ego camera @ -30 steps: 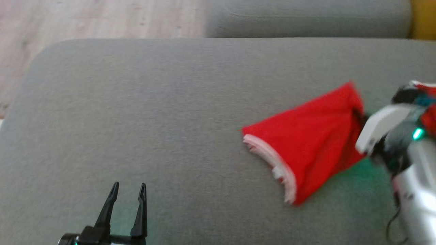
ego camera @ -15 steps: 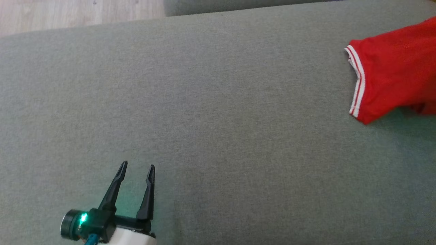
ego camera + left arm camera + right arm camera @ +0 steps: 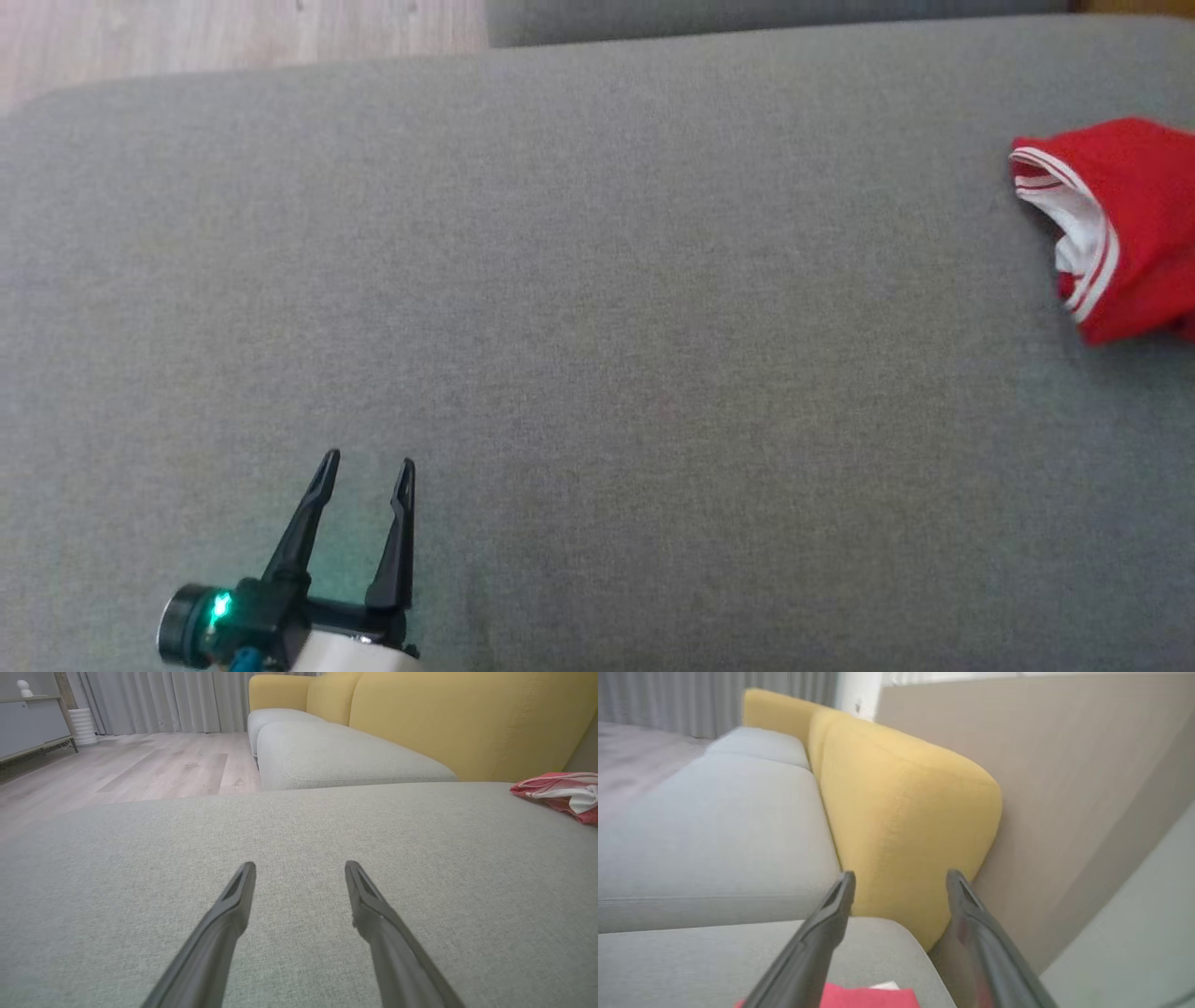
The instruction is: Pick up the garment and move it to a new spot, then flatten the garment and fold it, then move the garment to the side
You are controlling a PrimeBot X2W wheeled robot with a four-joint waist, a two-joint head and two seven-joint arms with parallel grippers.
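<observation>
While two grippers (image 3: pixel 368 459) (image 3: pixel 901 873) gape, one garment (image 3: pixel 1139 233) (crumpled, it seems) lies apart

No legible txt, brand, no. or sign in any view. Garment (image 3: pixel 1139 233): no print or logo readable on visible cloth. Small pale patch (image 3: pixel 883 985) at garment edge, right wrist view: poss. label, too blurred to read.

Left gripper (image 3: pixel 368 459) spread wide (empty); right gripper (image 3: pixel 901 874), likewise parted
</observation>
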